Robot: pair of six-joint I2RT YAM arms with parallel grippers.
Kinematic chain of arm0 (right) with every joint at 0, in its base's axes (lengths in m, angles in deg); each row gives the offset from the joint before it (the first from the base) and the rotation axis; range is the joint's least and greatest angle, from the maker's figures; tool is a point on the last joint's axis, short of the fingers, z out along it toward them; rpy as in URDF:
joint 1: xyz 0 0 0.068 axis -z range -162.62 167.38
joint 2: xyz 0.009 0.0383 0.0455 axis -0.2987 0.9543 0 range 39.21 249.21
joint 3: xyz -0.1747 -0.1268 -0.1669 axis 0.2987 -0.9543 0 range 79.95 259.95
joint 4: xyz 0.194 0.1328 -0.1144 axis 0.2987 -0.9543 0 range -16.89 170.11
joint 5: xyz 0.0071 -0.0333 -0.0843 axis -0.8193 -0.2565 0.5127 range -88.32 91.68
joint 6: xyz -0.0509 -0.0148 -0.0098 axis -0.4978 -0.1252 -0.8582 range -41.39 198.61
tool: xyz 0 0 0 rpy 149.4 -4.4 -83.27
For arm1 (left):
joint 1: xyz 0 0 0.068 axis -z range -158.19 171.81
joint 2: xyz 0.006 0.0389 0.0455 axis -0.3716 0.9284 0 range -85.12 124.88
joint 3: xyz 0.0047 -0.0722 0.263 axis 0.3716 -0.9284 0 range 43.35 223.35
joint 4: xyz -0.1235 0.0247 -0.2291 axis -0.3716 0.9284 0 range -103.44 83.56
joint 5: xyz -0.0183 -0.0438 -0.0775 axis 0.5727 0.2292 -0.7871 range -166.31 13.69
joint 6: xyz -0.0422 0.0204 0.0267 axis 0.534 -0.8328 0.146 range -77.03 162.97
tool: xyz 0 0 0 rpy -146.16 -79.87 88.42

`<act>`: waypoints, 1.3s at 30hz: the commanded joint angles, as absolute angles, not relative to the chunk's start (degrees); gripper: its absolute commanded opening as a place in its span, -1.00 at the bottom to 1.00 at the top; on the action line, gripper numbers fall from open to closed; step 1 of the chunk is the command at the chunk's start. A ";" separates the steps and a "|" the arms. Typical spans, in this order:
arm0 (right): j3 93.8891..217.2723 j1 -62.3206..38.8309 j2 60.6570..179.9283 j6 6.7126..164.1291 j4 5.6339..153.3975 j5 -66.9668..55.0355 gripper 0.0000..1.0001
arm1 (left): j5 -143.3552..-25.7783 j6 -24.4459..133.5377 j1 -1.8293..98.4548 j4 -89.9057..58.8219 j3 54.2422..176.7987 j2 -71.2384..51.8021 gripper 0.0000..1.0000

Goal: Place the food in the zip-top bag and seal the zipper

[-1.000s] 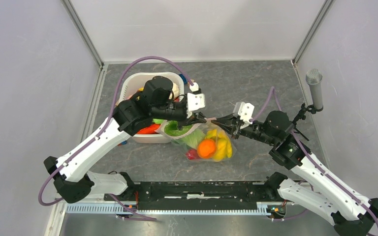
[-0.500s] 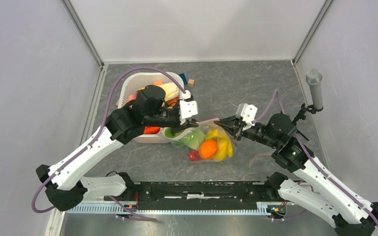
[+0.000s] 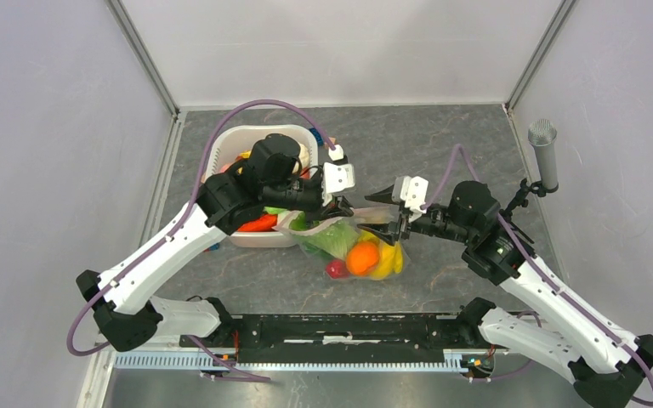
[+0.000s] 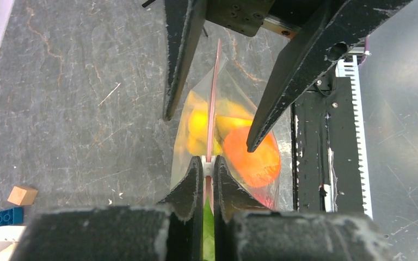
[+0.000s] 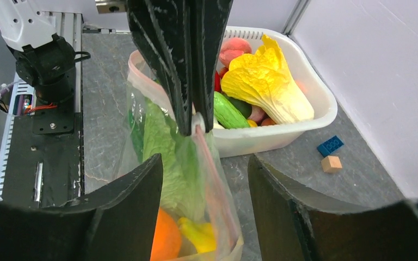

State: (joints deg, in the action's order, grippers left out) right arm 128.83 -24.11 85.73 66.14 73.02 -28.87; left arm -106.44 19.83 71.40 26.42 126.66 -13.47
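Observation:
The zip-top bag [image 3: 353, 246] hangs from my left gripper over the middle of the table, holding the food: an orange fruit [image 3: 360, 257], yellow pieces [image 3: 387, 259] and a green leafy piece [image 5: 163, 149]. My left gripper [image 4: 207, 163] is shut on the pink zipper [image 4: 213, 92] at its white slider. The zipper [image 5: 212, 168] runs taut from there toward my right gripper [image 5: 204, 160]. That gripper is open, its fingers apart on either side of the strip and not touching it. From above, the left gripper [image 3: 343, 206] and the right gripper [image 3: 376, 212] face each other over the bag's top edge.
A white tub [image 3: 221, 153] stands left of the bag with more toy produce, among it a yellow-green cabbage [image 5: 266, 81] and a cucumber [image 5: 226, 111]. A blue block [image 5: 332, 145] and a wooden block [image 5: 331, 163] lie beyond it. A grey microphone [image 3: 542, 153] stands at the far right.
My right gripper was shut on the zipper's right end and has opened off it. The left arm swung left and came back, still pinching the zipper.

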 commanded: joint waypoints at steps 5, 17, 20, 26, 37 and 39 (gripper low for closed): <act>133.82 -24.01 89.13 62.69 70.70 -33.13 -0.07 | -108.71 19.35 71.36 27.07 129.52 -13.86 -0.95; 128.84 -23.95 84.13 68.31 76.29 -19.69 -1.00 | -106.25 19.42 71.34 27.06 127.11 -15.51 -0.96; 125.61 -23.98 81.48 70.17 79.49 -12.10 -1.00 | -104.08 19.42 71.34 27.08 124.82 -17.55 -0.95; 122.38 -24.01 77.61 72.22 82.28 -5.59 -1.00 | -99.07 19.50 71.30 27.17 120.09 -22.03 -0.96; 118.78 -24.06 73.81 75.25 85.52 5.65 -1.00 | -94.39 20.50 71.21 28.11 116.79 -25.50 -0.96; 118.39 -24.01 73.33 75.68 85.74 7.37 -1.00 | -93.67 20.40 71.19 28.54 116.60 -25.89 -0.96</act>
State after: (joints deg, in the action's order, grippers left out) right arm 118.86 -24.73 75.40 74.53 79.88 -3.12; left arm -95.94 19.83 71.40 25.89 116.82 -23.59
